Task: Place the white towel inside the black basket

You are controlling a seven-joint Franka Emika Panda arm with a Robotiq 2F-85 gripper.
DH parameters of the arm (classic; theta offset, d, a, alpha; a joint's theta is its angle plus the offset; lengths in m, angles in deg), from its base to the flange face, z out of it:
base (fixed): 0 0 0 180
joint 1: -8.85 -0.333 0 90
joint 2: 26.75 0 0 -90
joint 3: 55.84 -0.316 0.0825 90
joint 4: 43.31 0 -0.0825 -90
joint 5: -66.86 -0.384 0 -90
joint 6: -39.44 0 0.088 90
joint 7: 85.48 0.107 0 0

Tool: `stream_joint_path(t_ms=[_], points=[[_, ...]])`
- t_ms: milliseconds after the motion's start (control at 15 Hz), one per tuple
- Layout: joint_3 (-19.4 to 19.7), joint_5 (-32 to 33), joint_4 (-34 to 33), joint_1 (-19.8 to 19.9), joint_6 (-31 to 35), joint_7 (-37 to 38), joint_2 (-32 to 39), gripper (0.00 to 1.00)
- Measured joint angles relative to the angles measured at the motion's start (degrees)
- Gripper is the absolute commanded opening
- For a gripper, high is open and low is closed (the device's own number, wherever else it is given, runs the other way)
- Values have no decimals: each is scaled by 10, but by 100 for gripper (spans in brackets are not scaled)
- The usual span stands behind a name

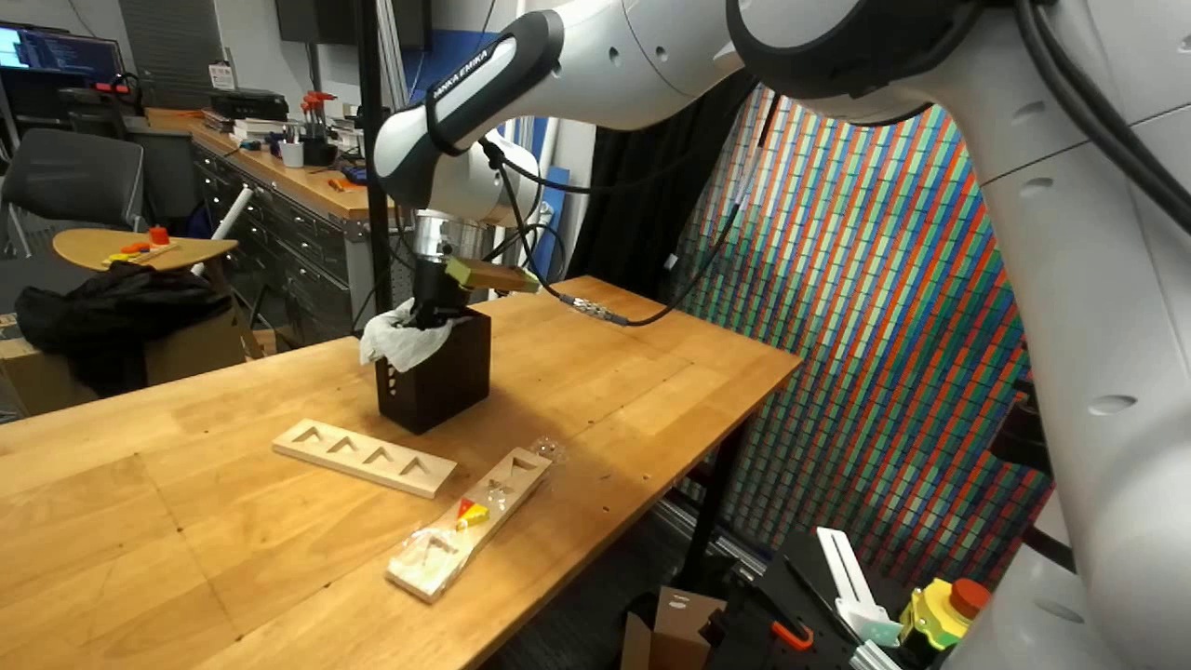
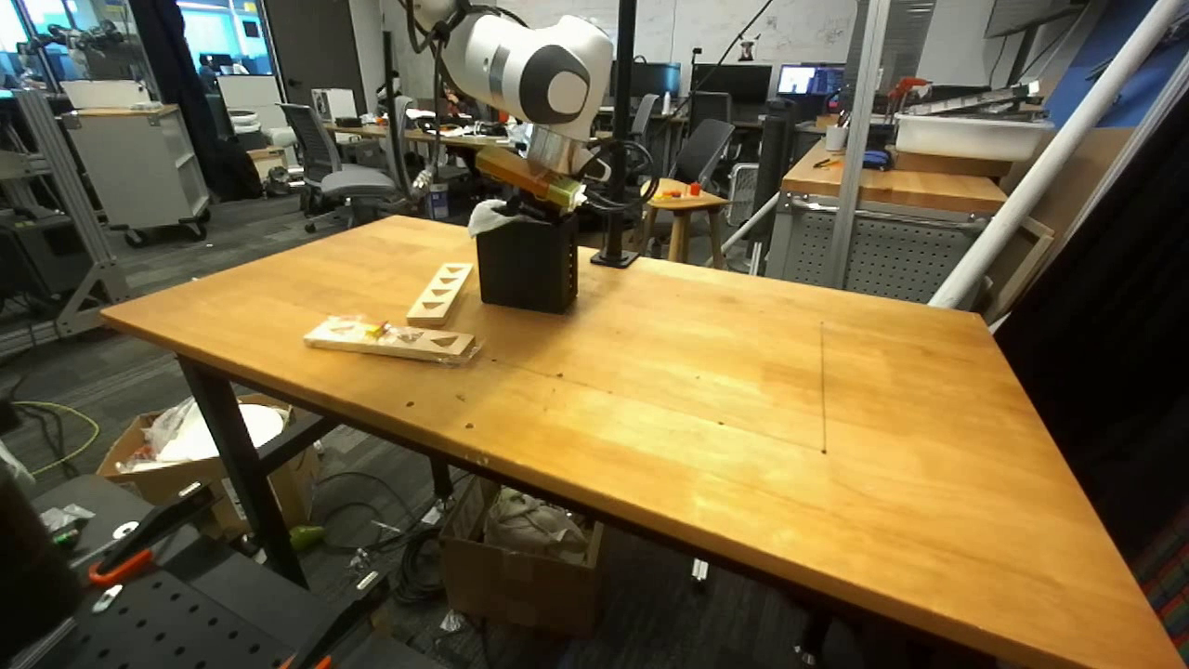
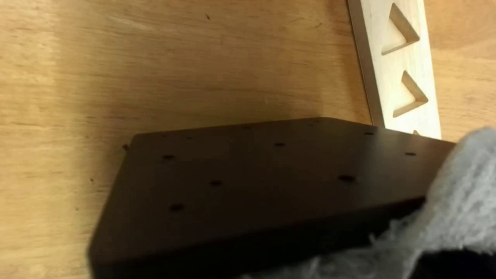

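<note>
The black basket (image 1: 437,383) stands upright on the wooden table; it also shows in an exterior view (image 2: 528,268) and in the wrist view (image 3: 248,166). The white towel (image 1: 406,346) lies bunched at the basket's top and hangs over one rim, outside the wall; it also shows in an exterior view (image 2: 488,218) and in the wrist view (image 3: 461,209). My gripper (image 1: 431,314) points down at the basket's mouth, right against the towel. Its fingertips are hidden by towel and rim, so I cannot tell whether they hold the cloth. How much towel is inside is hidden.
A wooden board with triangular cut-outs (image 1: 365,456) lies beside the basket. A plastic-wrapped board (image 1: 470,526) with red and yellow pieces lies closer to the table edge. A black post (image 2: 620,167) rises at the table's far edge behind the basket.
</note>
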Motion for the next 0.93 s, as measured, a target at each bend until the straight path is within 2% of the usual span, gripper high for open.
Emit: stream_joint_path(t_ms=[333, 933], points=[[1, 35, 0, -12, 1, 0, -11, 0], [10, 144, 19, -46, 0, 22, -104, 0]])
